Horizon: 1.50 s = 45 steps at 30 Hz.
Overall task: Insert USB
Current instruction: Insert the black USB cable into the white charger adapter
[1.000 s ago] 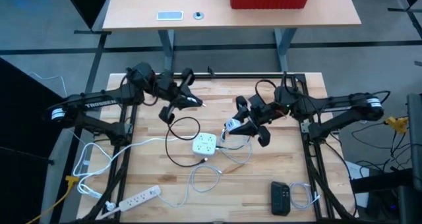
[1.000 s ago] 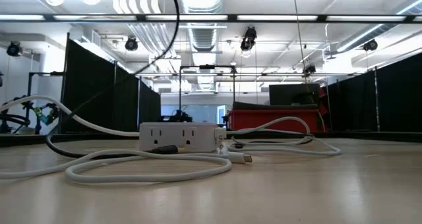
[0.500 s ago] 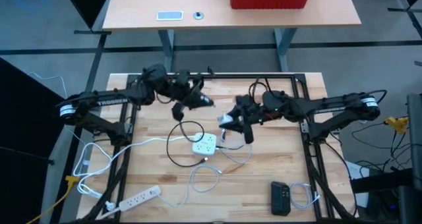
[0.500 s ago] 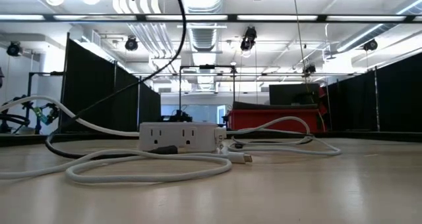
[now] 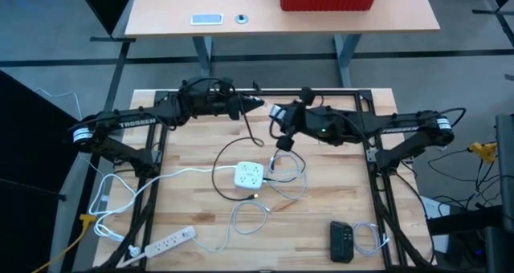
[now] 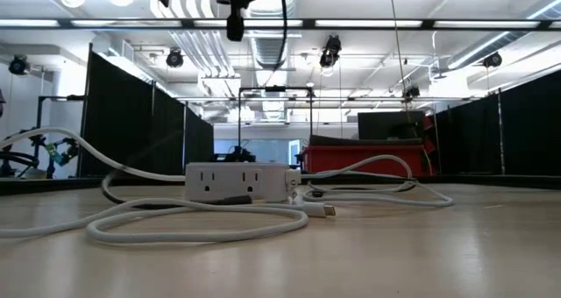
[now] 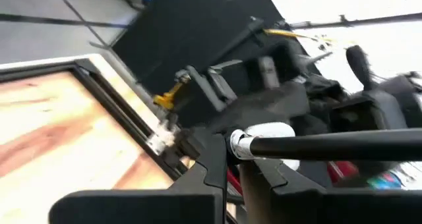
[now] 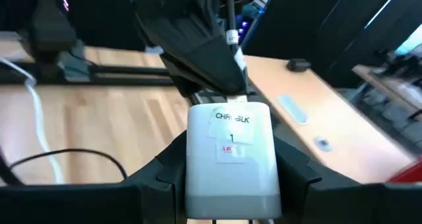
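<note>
High over the far middle of the table my two grippers face each other, tips close. My left gripper point(image 5: 255, 104) is shut on a black USB cable point(image 5: 250, 132), whose silver-white plug point(image 7: 242, 143) points at the right arm. My right gripper point(image 5: 277, 112) is shut on a white charger block point(image 8: 231, 155) labelled "CHRG-BLK 1". In the right wrist view the left gripper point(image 8: 204, 46) stands just beyond the charger with the plug point(image 8: 232, 39) at its tip. My left gripper pinches the black cable close behind its plug end point(image 7: 264, 145), fingers about level and pointing toward the table's right. The cable drops slack from the hold, and its loop point(image 5: 227, 154) lies on the table. My right gripper pinches the charger block by its two side faces point(image 8: 194, 165) between both fingers, which point about level toward the table's left. The block is lifted clear of the table, its labelled face toward the wrist camera.
A white socket cube point(image 5: 249, 174) lies mid-table among loose white cables point(image 5: 277, 189). A white power strip point(image 5: 171, 241) lies near the front left, a black device point(image 5: 342, 241) at the front right. A black frame rail point(image 5: 321, 91) runs along the far edge.
Both grippers have risen and moved toward the far edge and toward each other, the left one going right and the right one going left. The charger has been lifted with the right gripper. The black cable's held end has been drawn up, while its loop stays on the table.
</note>
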Each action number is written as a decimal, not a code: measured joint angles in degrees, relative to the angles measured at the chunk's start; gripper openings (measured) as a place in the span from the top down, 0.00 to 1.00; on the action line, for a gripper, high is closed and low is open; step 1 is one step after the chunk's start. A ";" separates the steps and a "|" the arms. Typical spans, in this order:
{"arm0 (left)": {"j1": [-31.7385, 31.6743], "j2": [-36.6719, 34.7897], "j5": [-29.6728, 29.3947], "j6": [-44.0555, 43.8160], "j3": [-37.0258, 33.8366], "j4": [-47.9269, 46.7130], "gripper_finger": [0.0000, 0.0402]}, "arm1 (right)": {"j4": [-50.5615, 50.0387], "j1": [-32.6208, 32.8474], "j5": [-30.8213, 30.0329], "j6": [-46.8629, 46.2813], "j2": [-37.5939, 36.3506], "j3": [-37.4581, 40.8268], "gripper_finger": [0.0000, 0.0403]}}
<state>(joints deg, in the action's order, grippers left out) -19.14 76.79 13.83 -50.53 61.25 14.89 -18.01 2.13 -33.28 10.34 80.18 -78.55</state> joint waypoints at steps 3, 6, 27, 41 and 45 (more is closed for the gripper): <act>0.07 0.00 -0.84 0.42 0.00 1.90 0.99 | -1.08 -0.18 -0.36 2.27 1.71 -1.25 0.69; 0.07 0.00 -0.84 0.46 0.00 3.67 0.99 | -2.38 -0.68 -0.42 2.28 2.12 -1.65 0.69; -0.54 -0.07 33.85 47.18 0.00 31.70 0.99 | 17.99 -7.39 53.96 -41.67 -0.03 -4.60 0.69; -0.56 0.00 33.36 52.68 0.00 29.87 0.99 | 17.31 -7.48 62.05 -47.47 1.53 -4.54 0.69; -0.39 -0.02 33.20 55.79 0.00 27.03 0.99 | 16.23 -7.77 63.85 -50.28 1.84 -4.54 0.69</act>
<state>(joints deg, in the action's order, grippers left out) -19.52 76.78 47.03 5.26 61.25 41.92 -1.78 -5.64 30.57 -39.93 82.02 -83.09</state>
